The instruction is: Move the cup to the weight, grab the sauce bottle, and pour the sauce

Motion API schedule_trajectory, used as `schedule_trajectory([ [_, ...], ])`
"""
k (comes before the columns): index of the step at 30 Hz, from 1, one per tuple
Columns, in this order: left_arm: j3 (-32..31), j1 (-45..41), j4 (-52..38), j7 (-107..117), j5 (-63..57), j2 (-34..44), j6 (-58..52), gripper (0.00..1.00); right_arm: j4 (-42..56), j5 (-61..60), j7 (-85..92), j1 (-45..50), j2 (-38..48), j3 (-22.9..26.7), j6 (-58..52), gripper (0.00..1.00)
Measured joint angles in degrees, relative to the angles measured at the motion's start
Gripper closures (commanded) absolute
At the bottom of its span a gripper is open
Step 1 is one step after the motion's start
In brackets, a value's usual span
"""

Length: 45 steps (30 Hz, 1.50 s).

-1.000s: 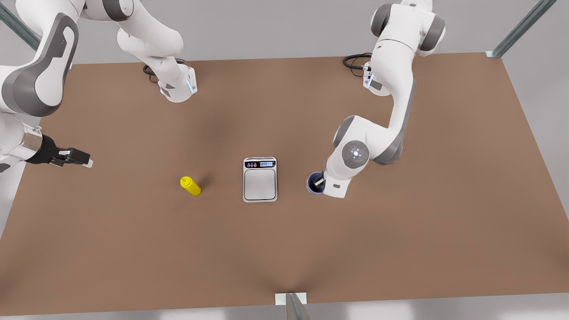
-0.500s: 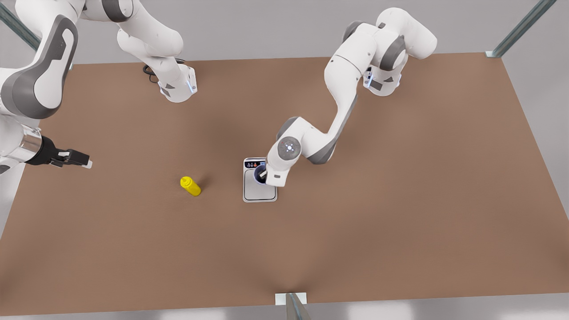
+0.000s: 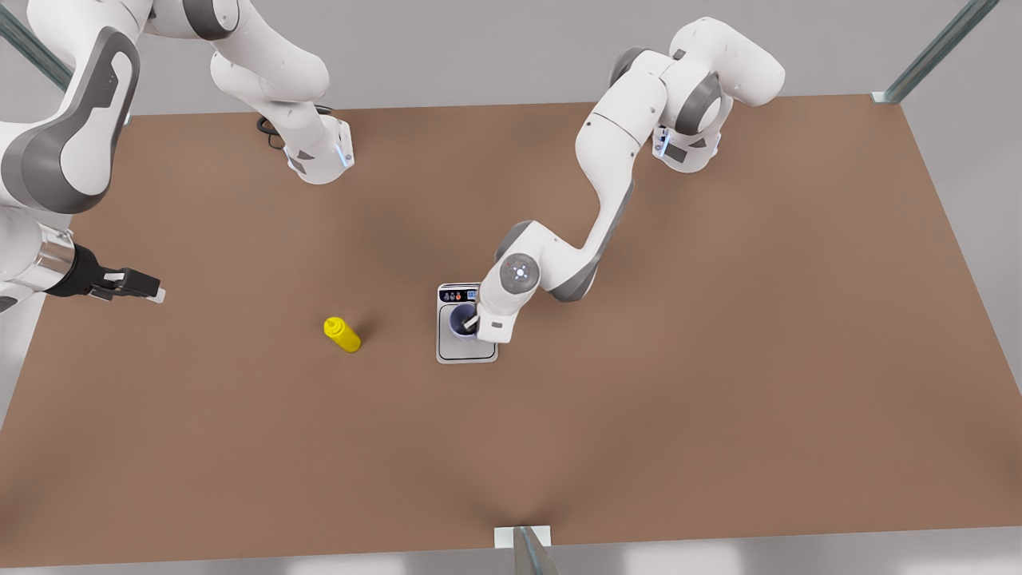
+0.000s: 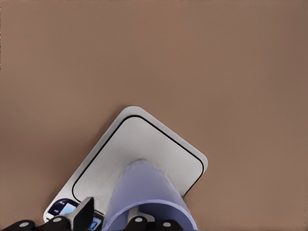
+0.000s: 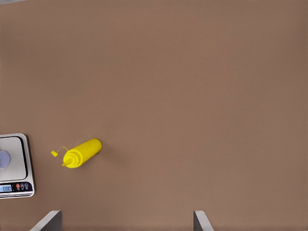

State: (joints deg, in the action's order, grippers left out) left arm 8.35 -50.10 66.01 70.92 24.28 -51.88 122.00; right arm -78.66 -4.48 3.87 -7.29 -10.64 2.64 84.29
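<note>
So the left gripper is down over the weight, fingers open on either side of the rim of the cup, and the cup sits over the metal platform, closer to the display end. From the front view you mostly get the cup's open mouth from above with the wrist covering part of it. The left wrist view gives the other angle: the cup runs down its lavender side to the platform of the weight, and it looks like the base meets the plate, though I can't say for sure it's resting. The right gripper waits way out at the front view's left, well apart from everything, fingers spread wide with nothing between them. The sauce bottle stands on the brown table between that gripper and the weight, and the right wrist view shows the sauce bottle with a small cap tip
</note>
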Motion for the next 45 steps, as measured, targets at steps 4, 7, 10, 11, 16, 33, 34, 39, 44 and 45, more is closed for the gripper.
schedule_trajectory([
  [4, -0.3, 0.5, 0.0, 0.8, 0.4, 1.4, -1.2, 0.00, 0.0, 0.0, 0.0, 0.0, 0.0, 0.0, 0.0, 0.00],
  [7, -0.4, 0.5, 0.0, 1.7, 1.1, 1.9, -2.1, 0.00, 0.1, -0.1, 0.0, 0.0, 0.0, -0.1, 0.0, 0.00],
  [10, 0.1, 0.8, 0.0, 1.1, 1.6, 3.5, -6.4, 0.00, 0.4, -2.3, -0.2, 0.0, -1.6, 0.1, 0.0, 0.00],
  [11, 0.3, 2.0, -0.2, 0.4, 1.4, 4.9, -12.0, 0.00, 0.4, -5.5, -0.5, -1.8, -4.4, 0.8, 0.2, 0.00],
  [16, 2.8, 20.9, 2.4, -49.8, -6.2, 24.6, -41.8, 0.00, -0.5, -29.1, -4.7, -18.4, -16.0, 3.7, -8.3, 0.00],
  [33, -11.6, 42.7, 16.8, -64.4, -21.1, 45.7, -44.5, 0.00, -15.6, -56.4, -43.0, -17.2, -30.7, -4.4, -5.3, 0.00],
  [34, -11.8, 42.7, 15.1, -64.5, -20.5, 44.6, -44.1, 0.00, -15.6, -55.8, -43.2, -17.2, -31.6, -4.4, -5.1, 0.00],
  [39, -9.3, 43.0, 8.6, -64.7, -15.8, 36.7, -46.4, 0.00, -15.6, -51.7, -46.6, -16.7, -31.9, -7.7, -1.0, 0.00],
  [44, -9.3, 42.9, 7.8, -64.1, -14.3, 33.0, -45.1, 0.00, -16.5, -51.1, -47.6, -16.9, -32.8, -11.6, 4.3, 0.00],
  [45, -9.3, 42.9, 7.8, -64.3, -14.2, 33.0, -45.1, 0.00, -16.6, -51.0, -47.6, -17.0, -32.4, -11.8, 4.3, 0.00],
])
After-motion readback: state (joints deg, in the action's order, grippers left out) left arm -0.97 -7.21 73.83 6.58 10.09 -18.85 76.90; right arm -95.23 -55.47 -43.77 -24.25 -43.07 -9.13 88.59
